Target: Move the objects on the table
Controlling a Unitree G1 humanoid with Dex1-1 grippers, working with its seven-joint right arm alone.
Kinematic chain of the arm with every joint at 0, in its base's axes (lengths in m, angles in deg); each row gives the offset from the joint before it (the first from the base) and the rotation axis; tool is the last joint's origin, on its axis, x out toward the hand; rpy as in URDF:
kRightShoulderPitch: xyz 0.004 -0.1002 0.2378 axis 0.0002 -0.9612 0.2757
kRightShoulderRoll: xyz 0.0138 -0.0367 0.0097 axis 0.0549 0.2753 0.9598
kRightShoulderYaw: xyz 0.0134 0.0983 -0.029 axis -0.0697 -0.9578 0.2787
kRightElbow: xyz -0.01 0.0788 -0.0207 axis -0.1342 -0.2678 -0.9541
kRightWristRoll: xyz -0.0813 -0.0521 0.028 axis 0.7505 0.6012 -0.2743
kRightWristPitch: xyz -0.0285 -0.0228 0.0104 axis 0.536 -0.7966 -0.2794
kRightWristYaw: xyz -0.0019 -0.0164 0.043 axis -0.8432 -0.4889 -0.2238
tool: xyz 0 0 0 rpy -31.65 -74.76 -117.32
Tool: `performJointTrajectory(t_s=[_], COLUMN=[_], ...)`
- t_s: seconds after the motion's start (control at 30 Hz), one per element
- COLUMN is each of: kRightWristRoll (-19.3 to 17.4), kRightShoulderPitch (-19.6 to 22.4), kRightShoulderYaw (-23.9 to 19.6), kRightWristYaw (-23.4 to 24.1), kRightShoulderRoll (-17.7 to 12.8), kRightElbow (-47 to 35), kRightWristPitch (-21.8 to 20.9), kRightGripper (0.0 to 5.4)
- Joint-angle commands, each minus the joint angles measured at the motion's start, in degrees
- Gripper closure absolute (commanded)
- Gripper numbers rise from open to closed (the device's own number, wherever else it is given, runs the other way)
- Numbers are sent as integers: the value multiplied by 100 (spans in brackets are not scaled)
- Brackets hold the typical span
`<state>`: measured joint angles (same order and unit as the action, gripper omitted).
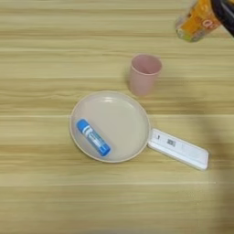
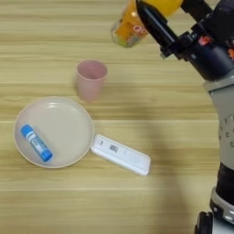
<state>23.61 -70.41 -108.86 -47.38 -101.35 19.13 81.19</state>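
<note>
Forearm (image 2: 226,132) cut off; tool (image 2: 153,11) grasping tilted bottle (image 2: 128,28), its cap hidden.

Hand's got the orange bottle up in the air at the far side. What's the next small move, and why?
Probably carry it over to the pink cup, as if to pour. The hand grips the orange bottle tilted, beyond and to the right of the pink cup; the plate and white device lie nearer, and the tilt suggests pouring.

Soft, even light fell on the light wooden plank-grained table (image 1: 45,196). A broad dim shadow darkened its right side, and the tilted orange-drink bottle (image 2: 130,27) looked motion-blurred.
</note>
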Motion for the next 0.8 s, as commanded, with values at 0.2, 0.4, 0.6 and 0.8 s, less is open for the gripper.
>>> performJointTrajectory(t_s=[0.2,0.4,0.6,0.8], kRightWristRoll=[-161,182,938,1682], kRightShoulderPitch=[-739,-1343,-1678,-1942], kRightShoulderYaw=[361,979,1654,2239], kRightWristYaw=[-701,-810,-788,-812], kRightShoulderRoll=[-314,-15,335,607], kRightElbow=[-772,-1041,-1063,-876], kRightWristPitch=[120,-36,-521,-1144], kRightGripper=[185,185,186,186])
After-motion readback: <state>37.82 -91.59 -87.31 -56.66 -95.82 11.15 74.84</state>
